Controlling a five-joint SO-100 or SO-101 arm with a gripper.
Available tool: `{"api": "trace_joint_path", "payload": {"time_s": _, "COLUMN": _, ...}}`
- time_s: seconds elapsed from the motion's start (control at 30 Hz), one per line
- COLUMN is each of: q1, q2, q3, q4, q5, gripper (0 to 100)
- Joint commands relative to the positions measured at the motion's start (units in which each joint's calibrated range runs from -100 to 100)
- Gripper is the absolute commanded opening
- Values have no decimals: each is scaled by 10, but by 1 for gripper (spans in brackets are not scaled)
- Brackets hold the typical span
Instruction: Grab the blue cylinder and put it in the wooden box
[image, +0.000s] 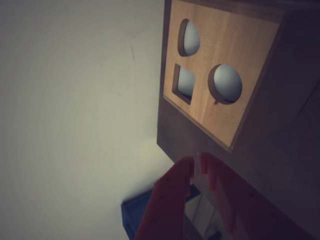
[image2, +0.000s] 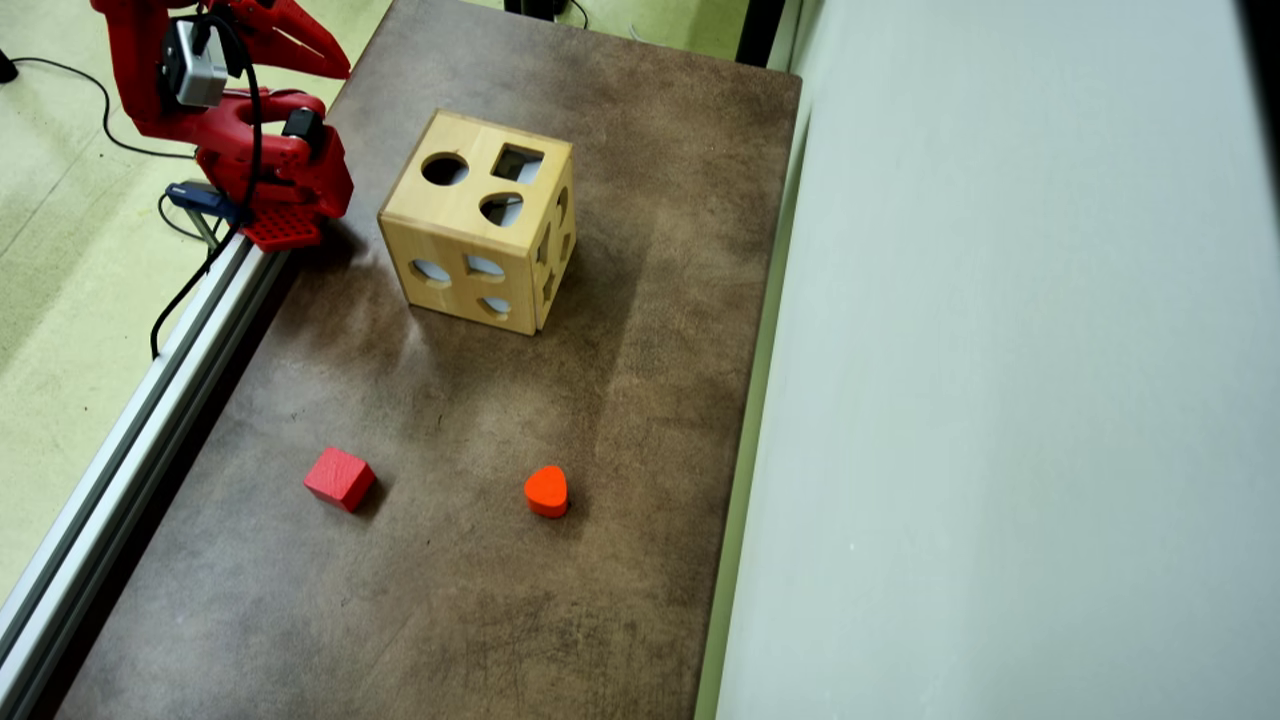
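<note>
Hand (image: 196, 161) closed on nothing, arm folded back at the bench (image2: 620, 400) corner. Blue cylinder not visible anywhere: only red cube (image2: 340, 478) and orange heart block (image2: 546, 490) are out. Likely already inside the wooden box (image2: 440, 215), whose top holes face up. Task looks done; next: confirm, stay parked.

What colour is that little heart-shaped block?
Orange-red, clearest in the overhead view: the heart-shaped block.
</note>
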Motion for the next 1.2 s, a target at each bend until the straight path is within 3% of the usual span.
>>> {"api": "trace_joint_path", "payload": {"time_s": 0.0, "q1": 0, "q2": 0, "q3": -2, "q4": 4, "q5": 3, "gripper": 3}}
{"api": "trace_joint_path", "payload": {"time_s": 1.17, "q1": 1, "q2": -109, "q3": -2, "q4": -1, "q5": -3, "gripper": 3}}
